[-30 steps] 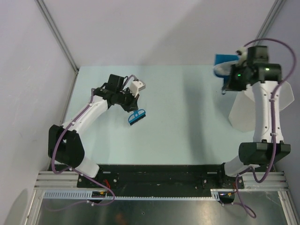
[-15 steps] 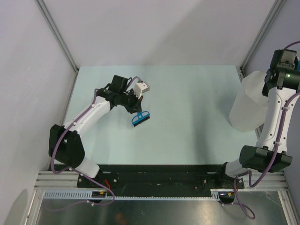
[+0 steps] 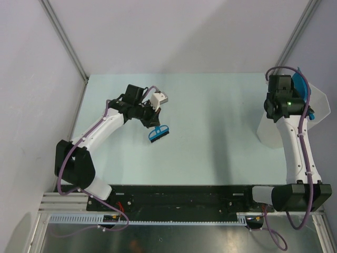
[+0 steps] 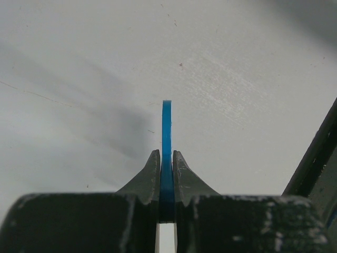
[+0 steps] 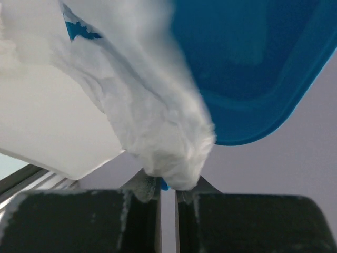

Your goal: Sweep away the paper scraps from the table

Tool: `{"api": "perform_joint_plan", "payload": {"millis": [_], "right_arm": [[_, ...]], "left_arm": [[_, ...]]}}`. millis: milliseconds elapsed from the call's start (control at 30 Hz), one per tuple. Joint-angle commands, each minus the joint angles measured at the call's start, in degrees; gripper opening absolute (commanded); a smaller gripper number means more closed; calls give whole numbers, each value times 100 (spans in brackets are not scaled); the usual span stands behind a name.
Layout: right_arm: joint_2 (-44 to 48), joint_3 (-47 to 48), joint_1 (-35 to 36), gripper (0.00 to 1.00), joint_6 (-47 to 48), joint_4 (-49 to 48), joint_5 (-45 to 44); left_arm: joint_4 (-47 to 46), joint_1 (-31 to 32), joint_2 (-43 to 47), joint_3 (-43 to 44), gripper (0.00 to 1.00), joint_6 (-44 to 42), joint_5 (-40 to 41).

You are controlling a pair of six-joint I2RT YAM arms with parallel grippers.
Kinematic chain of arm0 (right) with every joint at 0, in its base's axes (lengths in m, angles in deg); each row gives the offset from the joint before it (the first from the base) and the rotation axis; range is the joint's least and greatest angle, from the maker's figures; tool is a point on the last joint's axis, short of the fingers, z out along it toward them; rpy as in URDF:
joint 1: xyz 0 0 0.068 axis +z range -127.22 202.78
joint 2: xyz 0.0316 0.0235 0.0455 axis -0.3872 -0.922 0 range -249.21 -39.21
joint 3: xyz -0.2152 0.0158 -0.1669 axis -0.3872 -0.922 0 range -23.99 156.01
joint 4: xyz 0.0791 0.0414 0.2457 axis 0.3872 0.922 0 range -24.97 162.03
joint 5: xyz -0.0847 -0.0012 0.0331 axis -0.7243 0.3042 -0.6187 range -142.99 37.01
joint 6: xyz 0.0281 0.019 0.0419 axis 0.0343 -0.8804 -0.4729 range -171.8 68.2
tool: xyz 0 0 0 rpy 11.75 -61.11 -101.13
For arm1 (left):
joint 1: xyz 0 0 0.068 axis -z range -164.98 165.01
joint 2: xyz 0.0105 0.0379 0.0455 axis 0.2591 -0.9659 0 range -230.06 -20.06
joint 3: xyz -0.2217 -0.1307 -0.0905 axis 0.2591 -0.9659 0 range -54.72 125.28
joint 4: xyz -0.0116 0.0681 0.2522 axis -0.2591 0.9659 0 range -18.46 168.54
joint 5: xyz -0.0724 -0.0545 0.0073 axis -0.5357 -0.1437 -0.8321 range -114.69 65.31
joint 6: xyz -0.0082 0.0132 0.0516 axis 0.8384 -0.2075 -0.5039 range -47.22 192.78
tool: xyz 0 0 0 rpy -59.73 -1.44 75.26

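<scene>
Tip steeply — right gripper point(image 5: 168, 185) clenches blue plastic dustpan point(image 5: 253, 63) — so crumpled white paper scraps point(image 5: 158, 121) drop into tall white bin point(image 3: 268, 134); left gripper point(image 4: 167, 171) grasps blue brush point(image 4: 167, 126).

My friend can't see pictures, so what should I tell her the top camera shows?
The right end effector holds a blue dustpan over a tall white bin at the right edge of the pale green table. The left end effector holds a small blue brush over the table's left half.
</scene>
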Motion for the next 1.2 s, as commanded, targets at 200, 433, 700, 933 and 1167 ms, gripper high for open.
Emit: {"api": "perform_joint_plan", "payload": {"millis": [200,433,700,933,1167], "right_arm": [[559,-205,84,0,2081,-1260,-388],[683,-222,-179,0,2373,-1760,-421],[728,874,470,0,153,-1290,621],[60,1808,1463,0,-2503,293,2124],[-652,773,1999,0,-4200,-327,5821]], "left_arm": [[-135,-4,91,24,0,-43,-200],[-127,-4,91,16,0,-52,-191],[-135,-118,126,77,0,70,-129],[-162,-487,336,165,0,185,169],[-153,-768,486,235,0,229,635]]}}
